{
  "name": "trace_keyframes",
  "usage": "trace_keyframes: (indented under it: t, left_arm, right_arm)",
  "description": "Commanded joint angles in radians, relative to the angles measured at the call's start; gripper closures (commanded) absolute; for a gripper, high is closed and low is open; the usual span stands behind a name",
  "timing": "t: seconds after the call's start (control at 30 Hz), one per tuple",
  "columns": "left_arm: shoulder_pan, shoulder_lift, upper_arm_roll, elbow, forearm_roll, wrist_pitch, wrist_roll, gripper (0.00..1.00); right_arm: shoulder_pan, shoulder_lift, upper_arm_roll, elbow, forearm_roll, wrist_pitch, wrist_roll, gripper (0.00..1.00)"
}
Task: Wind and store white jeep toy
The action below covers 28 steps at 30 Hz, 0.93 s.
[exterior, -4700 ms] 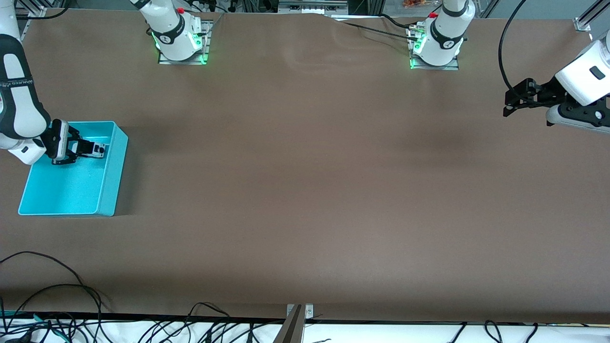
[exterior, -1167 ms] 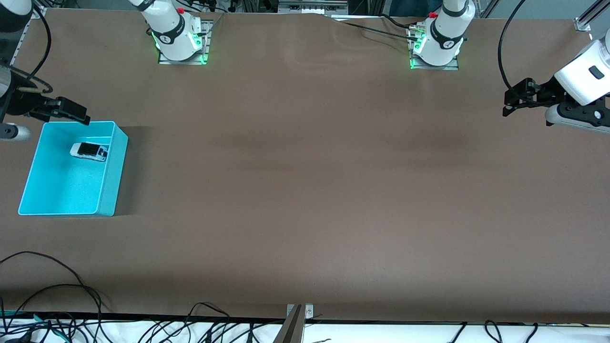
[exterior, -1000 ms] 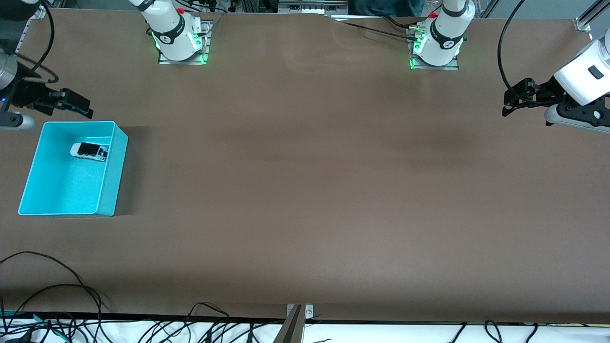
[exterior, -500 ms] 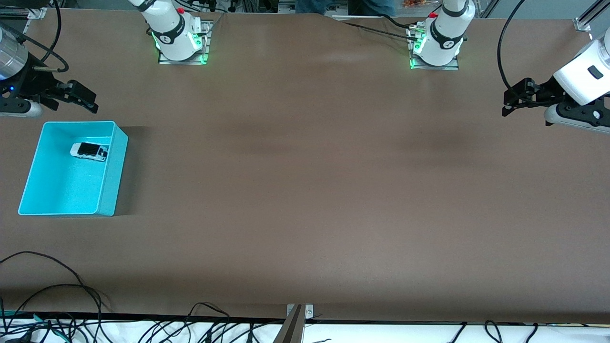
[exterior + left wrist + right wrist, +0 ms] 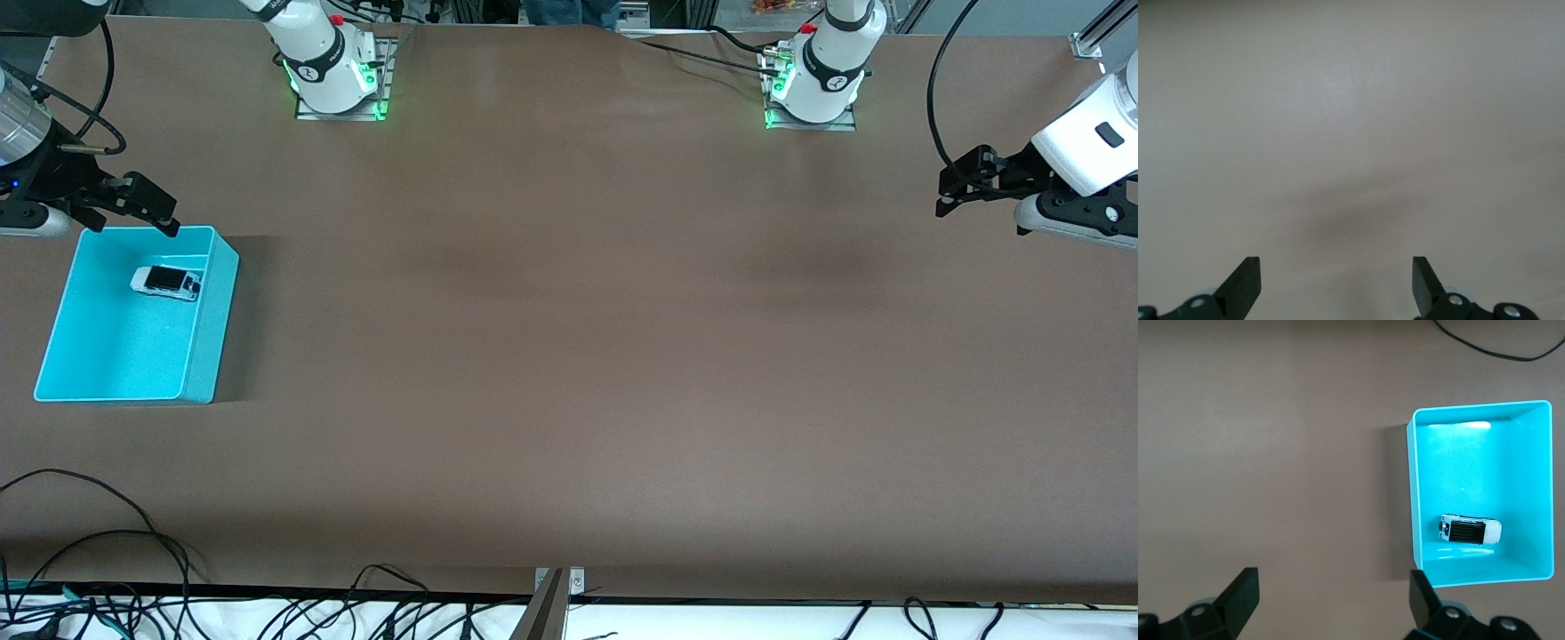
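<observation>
Front view: right gripper (image 5: 147, 209) hovers over turquoise bin (image 5: 200, 356) edge, jaws wide, empty; white jeep toy (image 5: 165, 283) inside. Left gripper (image 5: 956, 191) waits, apparently empty, jaws apart.

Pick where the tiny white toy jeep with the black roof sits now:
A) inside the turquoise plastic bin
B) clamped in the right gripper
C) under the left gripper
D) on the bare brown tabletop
A: the white toy jeep lies on the floor of the turquoise bin, free of both open grippers.
</observation>
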Motion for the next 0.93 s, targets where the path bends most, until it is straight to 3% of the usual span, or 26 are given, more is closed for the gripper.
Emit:
trace_keyframes:
  t: [0.0,0.9]
  left_arm:
    - [0.0,-0.002,0.001,0.02,-0.008,-0.021,0.0,0.0]
    - [0.004,-0.002,0.005,0.015,-0.008,-0.028,0.0,0.0]
  right_arm:
    - [0.004,0.003,0.002,0.018,-0.008,-0.003,-0.006,0.0]
    - [0.004,0.01,0.002,0.029,-0.005,-0.009,-0.011,0.0]
